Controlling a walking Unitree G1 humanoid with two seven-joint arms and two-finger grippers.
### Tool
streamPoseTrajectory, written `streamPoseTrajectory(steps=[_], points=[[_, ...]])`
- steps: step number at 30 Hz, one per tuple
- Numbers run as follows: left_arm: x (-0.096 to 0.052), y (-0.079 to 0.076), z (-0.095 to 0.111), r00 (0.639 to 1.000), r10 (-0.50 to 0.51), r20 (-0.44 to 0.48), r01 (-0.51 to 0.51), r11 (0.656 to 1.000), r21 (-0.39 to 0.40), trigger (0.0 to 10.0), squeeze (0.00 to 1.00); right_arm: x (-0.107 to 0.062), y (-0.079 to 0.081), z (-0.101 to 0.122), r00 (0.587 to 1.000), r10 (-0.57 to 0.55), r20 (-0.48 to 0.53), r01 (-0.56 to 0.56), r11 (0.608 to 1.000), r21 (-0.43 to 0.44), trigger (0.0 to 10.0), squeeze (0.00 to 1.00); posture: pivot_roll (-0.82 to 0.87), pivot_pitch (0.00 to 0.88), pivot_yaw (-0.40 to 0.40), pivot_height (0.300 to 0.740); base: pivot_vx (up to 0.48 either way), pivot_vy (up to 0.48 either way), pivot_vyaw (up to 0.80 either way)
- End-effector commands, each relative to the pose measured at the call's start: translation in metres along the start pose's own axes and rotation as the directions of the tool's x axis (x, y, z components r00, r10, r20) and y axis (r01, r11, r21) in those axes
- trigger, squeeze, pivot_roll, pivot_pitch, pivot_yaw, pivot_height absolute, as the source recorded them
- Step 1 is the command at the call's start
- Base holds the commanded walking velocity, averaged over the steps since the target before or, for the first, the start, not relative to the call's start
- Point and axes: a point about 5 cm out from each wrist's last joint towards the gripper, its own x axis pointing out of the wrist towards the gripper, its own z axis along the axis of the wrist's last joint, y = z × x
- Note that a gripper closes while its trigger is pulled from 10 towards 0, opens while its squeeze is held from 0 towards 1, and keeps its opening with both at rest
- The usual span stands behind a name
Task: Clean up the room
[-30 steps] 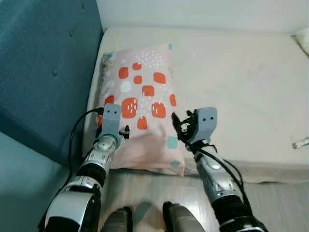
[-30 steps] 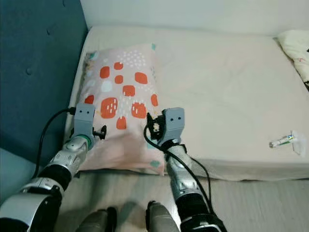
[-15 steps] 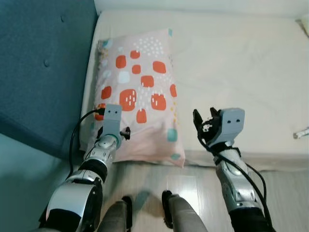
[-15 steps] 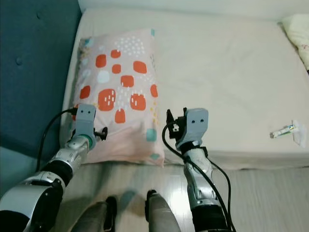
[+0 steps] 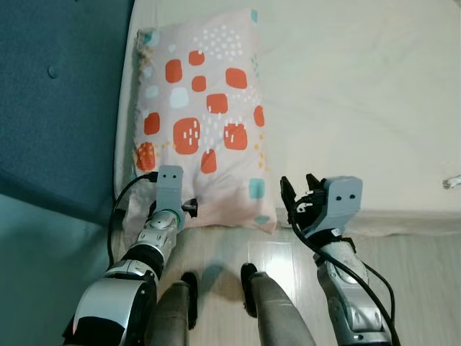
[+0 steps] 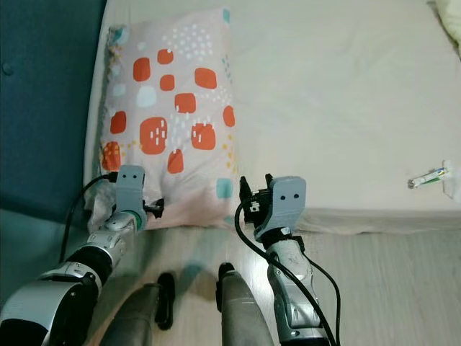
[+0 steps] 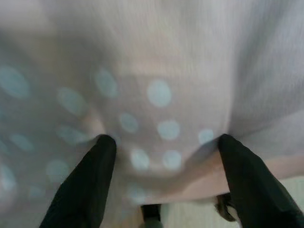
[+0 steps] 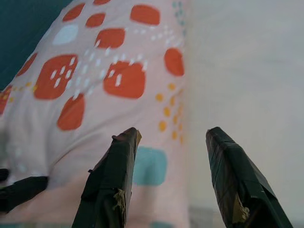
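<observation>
A pink pillow (image 5: 202, 122) with orange and pale blue patches lies along the left side of the cream bed (image 5: 360, 101), its near end hanging over the bed's front edge. My left gripper (image 7: 164, 142) is at the pillow's near left corner, its black fingers (image 7: 95, 171) spread open and pressed against the dotted fabric. My right gripper (image 5: 297, 189) stands open just off the pillow's near right corner, by the bed's front edge, with nothing between its fingers (image 8: 118, 166).
A dark blue padded headboard (image 5: 50, 94) runs along the left of the bed. A small pen-like item (image 6: 430, 177) and a white scrap (image 6: 454, 186) lie near the bed's right front edge. Pale wooden floor (image 5: 410, 259) and my legs (image 5: 270, 310) are below.
The camera has come closer and looks further down. My right gripper has come away from the pillow's right side to the bed's front edge. My left gripper stays at the near left corner.
</observation>
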Motion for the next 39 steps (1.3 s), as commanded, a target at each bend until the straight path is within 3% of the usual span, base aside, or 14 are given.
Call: streamPoseTrajectory(steps=[1, 4, 5, 25, 28, 30, 31, 34, 36, 39], points=[[-0.001, -0.005, -0.012, 0.999, -0.011, -0.033, 0.011, 1.000, -0.008, 1.3, 0.00, -0.006, 0.001, -0.006, 0.999, -0.007, -0.037, 0.007, 1.000, 0.014, 10.0, 0.00, -0.17, 0.416, 0.035, 0.740, 0.000, 0.000, 0.00], [-0.001, -0.005, -0.012, 0.999, -0.011, -0.033, 0.011, 1.000, -0.008, 1.3, 0.00, -0.006, 0.001, -0.006, 0.999, -0.007, -0.037, 0.007, 1.000, 0.014, 10.0, 0.00, -0.17, 0.416, 0.035, 0.740, 0.000, 0.000, 0.00], [-0.001, -0.005, -0.007, 1.000, -0.006, -0.008, 0.006, 1.000, 0.002, 0.0, 0.00, -0.006, 0.003, -0.006, 0.999, -0.004, -0.038, 0.005, 1.000, 0.017, 10.0, 0.00, -0.17, 0.410, 0.035, 0.740, 0.000, 0.000, 0.00], [-0.002, -0.010, 0.006, 0.993, -0.013, 0.116, 0.008, 0.999, 0.042, 0.0, 0.00, -0.013, 0.008, -0.007, 0.997, 0.000, -0.074, 0.002, 1.000, 0.027, 10.0, 0.00, -0.17, 0.398, 0.038, 0.740, 0.000, 0.000, 0.00], [-0.004, -0.013, 0.020, 0.980, 0.011, 0.197, -0.022, 0.998, 0.053, 0.0, 0.00, -0.012, 0.007, -0.007, 0.997, -0.003, -0.077, 0.005, 1.000, 0.026, 10.0, 0.00, -0.16, 0.394, 0.040, 0.740, 0.000, 0.000, 0.00], [-0.004, -0.013, 0.020, 0.980, 0.011, 0.197, -0.022, 0.998, 0.053, 0.0, 0.00, -0.012, 0.007, -0.007, 0.997, -0.003, -0.077, 0.005, 1.000, 0.026, 10.0, 0.00, -0.16, 0.394, 0.040, 0.740, 0.000, 0.000, 0.00], [-0.006, -0.015, 0.042, 0.949, 0.042, 0.312, -0.083, 0.990, 0.117, 0.0, 0.00, -0.012, 0.007, -0.007, 0.997, -0.004, -0.080, 0.006, 1.000, 0.025, 10.0, 0.00, -0.16, 0.391, 0.039, 0.740, 0.000, 0.000, 0.00], [-0.008, -0.016, 0.055, 0.926, 0.056, 0.373, -0.118, 0.982, 0.144, 0.0, 0.00, -0.011, 0.007, -0.007, 0.997, -0.004, -0.080, 0.006, 1.000, 0.026, 10.0, 0.00, -0.16, 0.391, 0.039, 0.740, 0.000, 0.000, 0.00], [-0.011, -0.018, 0.076, 0.882, 0.076, 0.465, -0.171, 0.971, 0.166, 0.0, 0.00, -0.011, 0.007, -0.006, 0.997, -0.004, -0.081, 0.006, 1.000, 0.025, 10.0, 0.00, -0.16, 0.388, 0.039, 0.740, 0.000, 0.000, 0.00], [-0.013, -0.018, 0.089, 0.858, 0.092, 0.505, -0.201, 0.965, 0.166, 0.0, 0.00, -0.010, 0.008, -0.006, 0.997, -0.003, -0.080, 0.005, 1.000, 0.024, 10.0, 0.00, -0.16, 0.385, 0.041, 0.740, 0.000, 0.000, 0.00]])
